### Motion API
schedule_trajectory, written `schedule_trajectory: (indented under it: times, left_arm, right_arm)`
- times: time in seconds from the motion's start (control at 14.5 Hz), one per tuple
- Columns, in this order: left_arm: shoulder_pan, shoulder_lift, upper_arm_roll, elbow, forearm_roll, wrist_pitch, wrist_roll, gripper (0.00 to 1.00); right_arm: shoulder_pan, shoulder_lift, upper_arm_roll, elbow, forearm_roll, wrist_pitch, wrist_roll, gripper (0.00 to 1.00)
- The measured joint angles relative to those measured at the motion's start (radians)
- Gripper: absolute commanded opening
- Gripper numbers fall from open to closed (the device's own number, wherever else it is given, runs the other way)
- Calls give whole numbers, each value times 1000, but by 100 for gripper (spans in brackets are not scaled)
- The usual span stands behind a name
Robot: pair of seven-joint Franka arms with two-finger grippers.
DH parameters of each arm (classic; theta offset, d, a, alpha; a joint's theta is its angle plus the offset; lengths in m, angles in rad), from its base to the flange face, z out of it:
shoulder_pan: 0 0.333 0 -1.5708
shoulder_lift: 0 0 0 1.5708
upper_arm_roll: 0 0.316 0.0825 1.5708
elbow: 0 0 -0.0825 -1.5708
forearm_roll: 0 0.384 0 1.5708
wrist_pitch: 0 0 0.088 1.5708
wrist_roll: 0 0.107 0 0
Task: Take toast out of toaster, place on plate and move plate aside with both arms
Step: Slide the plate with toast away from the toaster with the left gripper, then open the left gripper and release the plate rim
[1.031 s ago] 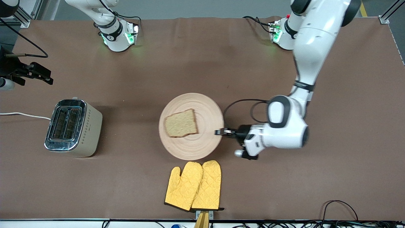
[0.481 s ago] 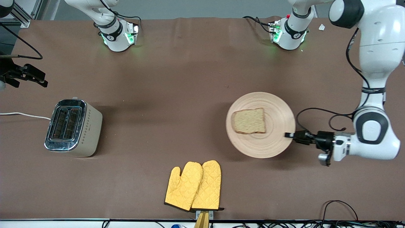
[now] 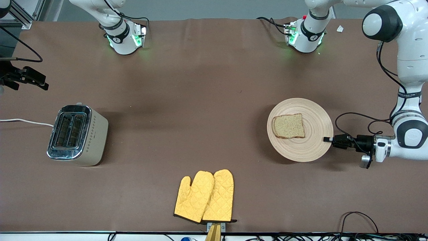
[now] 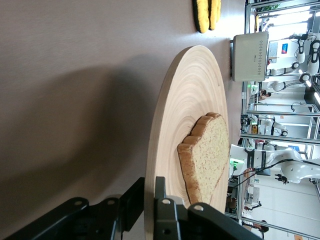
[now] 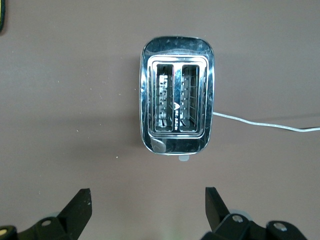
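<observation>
1. I see the round, light beige wooden plate (image 3: 300,130) has travelled from the table's middle toward the left arm's end since a second ago, carrying the squarish slice of speckled brown toast (image 3: 288,126) with it; the left gripper (image 3: 329,139) has gone along at its rim.
2. From the front, that left gripper sits at the plate's edge, on the side toward the left arm's end of the table.
3. My left wrist view adds what the front hides: the black fingers (image 4: 165,215) pinch the plate's rim (image 4: 165,130) from both faces, and the toast (image 4: 207,155) lies flat on the plate, close to the grip.
4. The right gripper (image 3: 25,77) waits above the table at the right arm's end.
5. Only the right wrist view shows its fingers (image 5: 80,207) spread wide, empty, above the shiny chrome-topped cream toaster (image 5: 176,100), both slots vacant.
6. Yellow quilted oven mitts (image 3: 204,196) lie near the front edge.
</observation>
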Motion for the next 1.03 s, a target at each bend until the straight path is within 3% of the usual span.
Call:
schedule_trajectory:
  times: [0.21,0.34,0.41,0.55,0.62,0.83,1.03]
  left_arm:
    - [21,55,1,19,0,28,67,2]
    - [26,81,1,27,0,60,97,9]
    - [26,88,2,30,0,66,101,33]
    - [26,90,2,41,0,64,102,94]
    - [26,88,2,49,0,61,102,100]
    - [26,70,1,80,24,59,96,100]
    - [6,-22,-4,136,193,54,11,100]
  right_arm:
    - [0,-2,19,21,0,-51,1,100]
    - [5,-6,28,26,0,-62,1,100]
    - [9,-7,29,26,0,-63,1,100]
    - [15,-8,29,26,0,-64,1,100]
    - [17,-8,29,26,0,-64,1,100]
    - [18,-8,29,26,-1,-65,1,100]
    - [18,-8,28,26,-4,-66,1,100]
